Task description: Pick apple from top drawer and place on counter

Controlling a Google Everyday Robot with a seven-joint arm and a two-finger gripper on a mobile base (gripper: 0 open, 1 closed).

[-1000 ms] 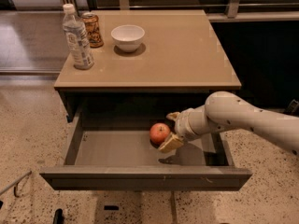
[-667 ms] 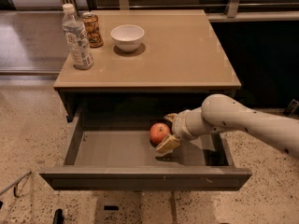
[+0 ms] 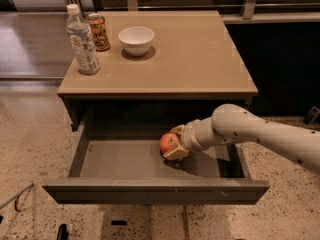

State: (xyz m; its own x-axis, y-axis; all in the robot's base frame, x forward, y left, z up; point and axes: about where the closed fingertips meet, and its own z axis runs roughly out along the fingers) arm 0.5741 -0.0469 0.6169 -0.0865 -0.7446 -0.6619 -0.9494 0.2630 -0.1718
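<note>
in top drawer (image 3: 120,160), gripper (image 3: 174,142) clasping apple (image 3: 167,142)

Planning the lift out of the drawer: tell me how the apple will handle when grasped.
The apple is round, so it will probably roll on the top drawer's flat floor if nudged. Its skin looks smooth, perhaps slippery. The gripper is right at it, in the drawer.
</note>
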